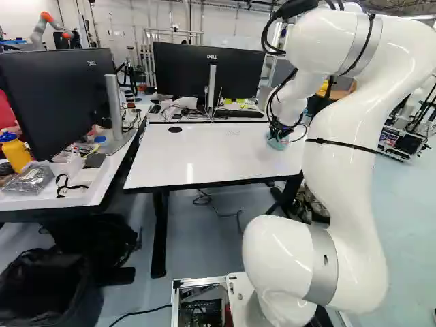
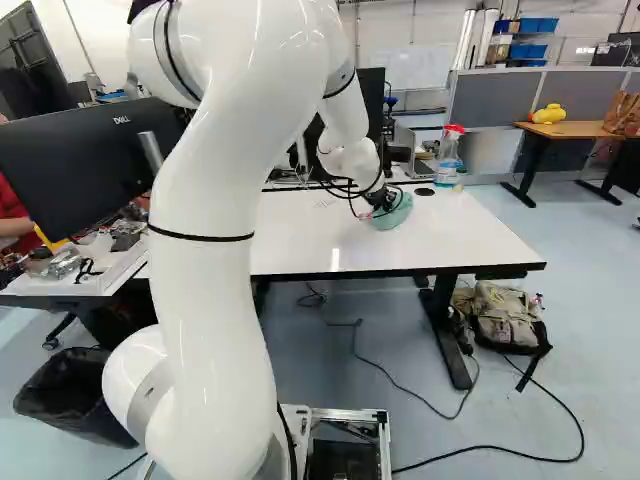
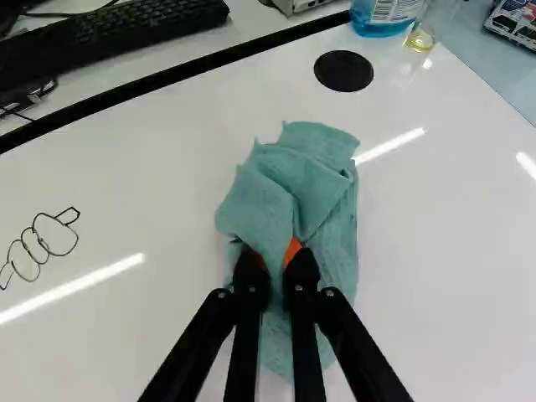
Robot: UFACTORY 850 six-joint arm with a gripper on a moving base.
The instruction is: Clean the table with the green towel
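Green towel [image 3: 314, 180] — bunched on the white table [image 3: 435, 218], clamped in the gripper [image 2: 379, 206] — a black scribble [image 3: 35, 241] on the tabletop.

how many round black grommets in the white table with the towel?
2. Left grommet: near the table's far left corner. Right grommet: near the spray bottle. More may be hidden.

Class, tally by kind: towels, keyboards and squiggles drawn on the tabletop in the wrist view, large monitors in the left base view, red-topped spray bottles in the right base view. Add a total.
Green towel: 1
Keyboard: 1
Drawn squiggle: 1
Large monitors: 2
Red-topped spray bottle: 1
Total: 6
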